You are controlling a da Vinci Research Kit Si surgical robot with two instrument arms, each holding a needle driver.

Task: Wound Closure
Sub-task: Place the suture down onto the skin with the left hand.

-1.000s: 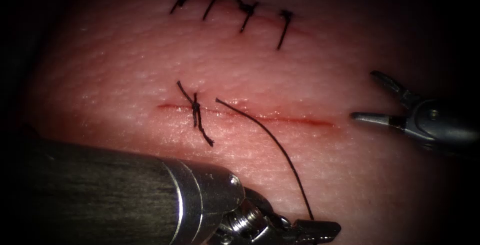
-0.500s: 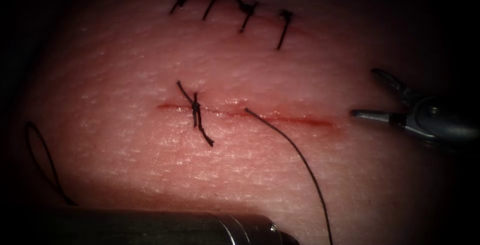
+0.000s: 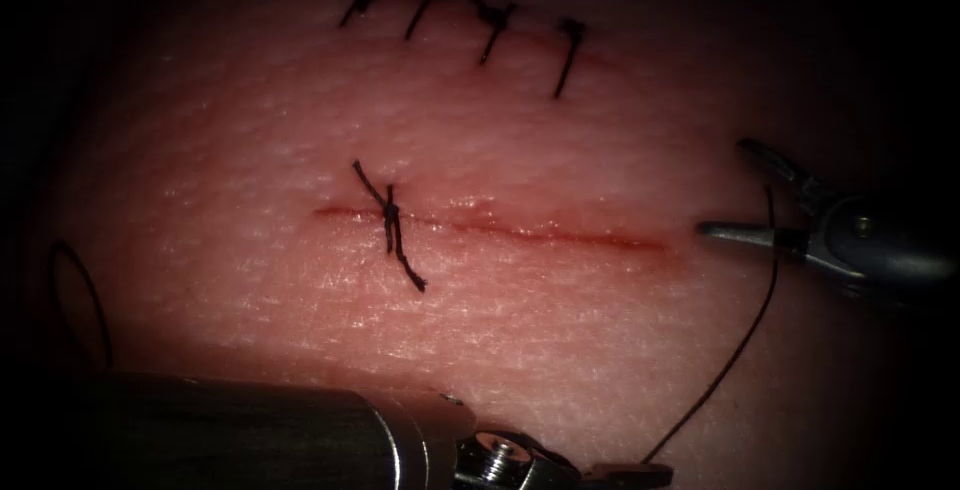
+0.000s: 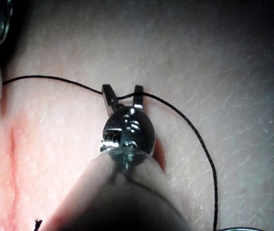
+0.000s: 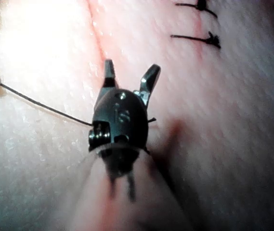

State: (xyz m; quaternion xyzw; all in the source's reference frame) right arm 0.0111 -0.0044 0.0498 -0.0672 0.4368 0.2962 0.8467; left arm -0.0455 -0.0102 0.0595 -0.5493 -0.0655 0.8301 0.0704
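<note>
Jaws, left needle driver [image 3: 630,472]: open, not pinched on the thin black suture thread [image 3: 745,335], which crosses between them close to their root in the left wrist view.
Jaws, right needle driver [image 3: 722,187]: spread wide, gripping nothing; no needle in either tool.
Landmark: long red cut [image 3: 560,236] in the pale pink pork tissue [image 3: 250,150].
Left tool position: well below the cut, under its right half.
Right tool position: just off the cut's right end, tips pointing toward it.
Thread: rises from the left tool in a slack curve, clear of the tissue past the cut's right end, its free end up at the right tool's open jaws.
Knotted black stitch [image 3: 390,218]: across the cut near its left end.
Four older black stitches [image 3: 490,25]: well above the cut.
Handling, judged: thread is light, limp and slick, easily frayed. Best taken just short of the free end, flat and deep in the jaws.
</note>
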